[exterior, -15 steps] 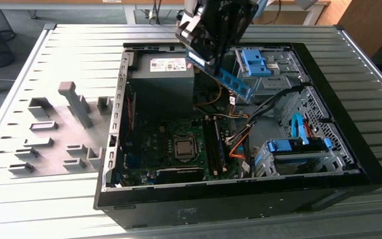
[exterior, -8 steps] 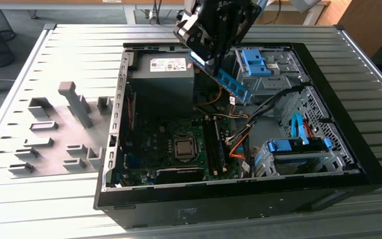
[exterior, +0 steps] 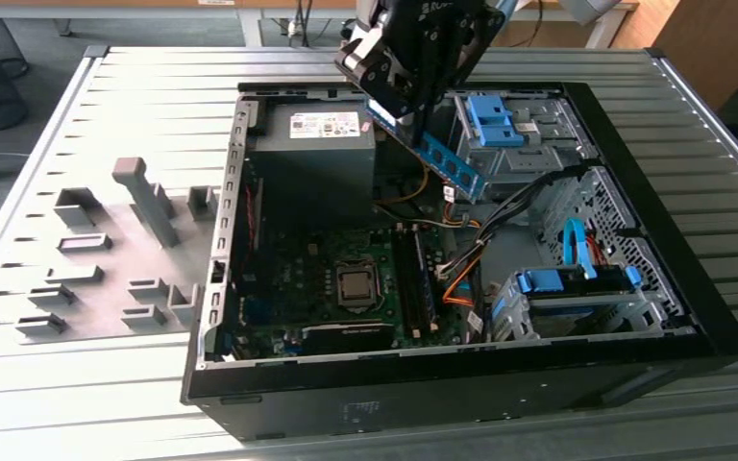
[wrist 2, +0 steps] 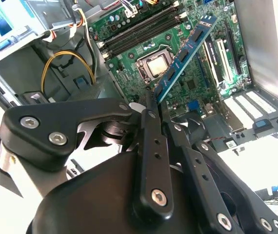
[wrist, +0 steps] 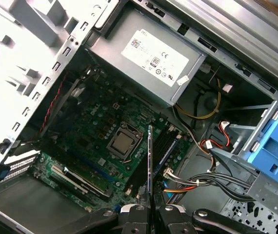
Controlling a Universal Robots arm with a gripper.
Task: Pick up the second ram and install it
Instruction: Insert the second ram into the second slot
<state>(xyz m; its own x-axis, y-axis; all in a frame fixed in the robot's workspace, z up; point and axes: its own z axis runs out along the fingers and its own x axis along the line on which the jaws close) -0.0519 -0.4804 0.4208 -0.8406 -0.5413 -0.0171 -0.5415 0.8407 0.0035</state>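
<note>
The gripper [wrist: 149, 209] is hanging above the open computer case [exterior: 715, 327], its jaws pinching the middle part of the second memory stick [exterior: 453, 165], which is slanting down in the air and touching nothing else. In both wrist views the stick is sitting over the motherboard [wrist: 88, 126], near the processor socket [wrist 2: 153, 63] and the long black slots [wrist 2: 141, 27]. One slot may already be holding a stick, though that is hard to tell.

The exterior view looks down from well off; both wrist views, nearer, share the motherboard [wrist 2: 125, 63] [wrist: 94, 124].
</note>
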